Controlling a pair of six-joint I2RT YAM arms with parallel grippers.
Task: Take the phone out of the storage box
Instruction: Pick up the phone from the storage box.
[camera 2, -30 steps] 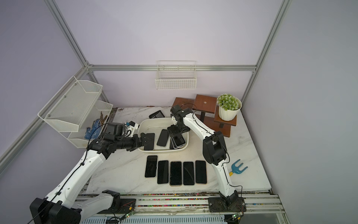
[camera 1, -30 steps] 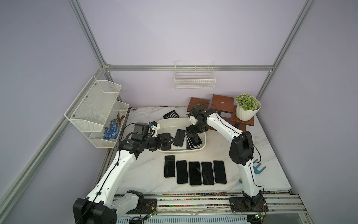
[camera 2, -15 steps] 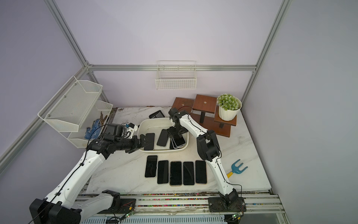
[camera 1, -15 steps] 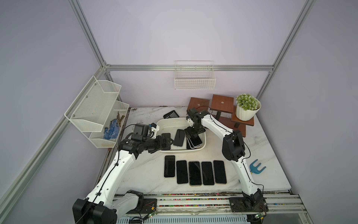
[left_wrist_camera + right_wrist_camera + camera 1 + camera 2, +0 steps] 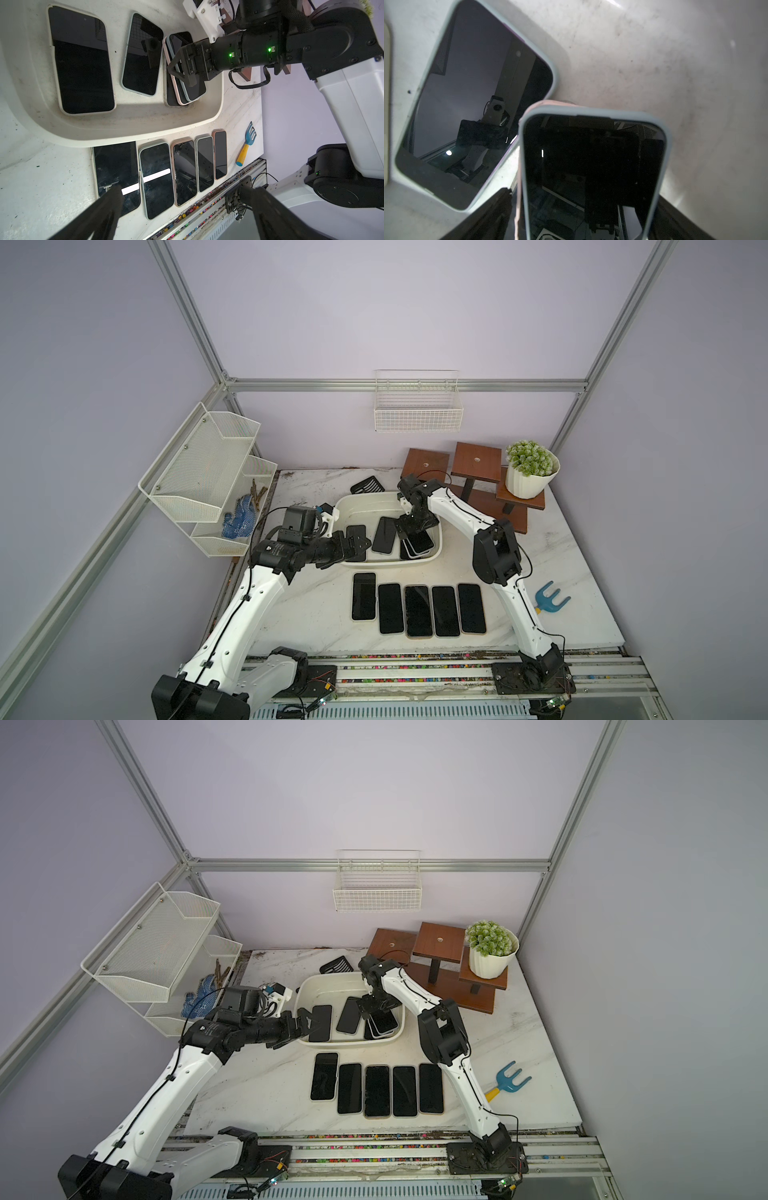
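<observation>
one white marble bench (image 5: 311,614), shallow white plastic storage box (image 5: 365,510) mid-bench, five black-screened phones (image 5: 417,610) rowed before it, pale-blue-cased phone (image 5: 591,176) topping a stack inside the box's right end, right fingers (image 5: 488,216) spread astride it, left fingers (image 5: 104,212) spread, empty, over the left rim

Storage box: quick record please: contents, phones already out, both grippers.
box: white tub, open top
inside: left phone, middle phone, stack
out: row of five phones, on the robot's side of the box
left gripper: open, empty, at the box's left end
right gripper: open, jaws either side of the stack's top phone
held: nothing
</observation>
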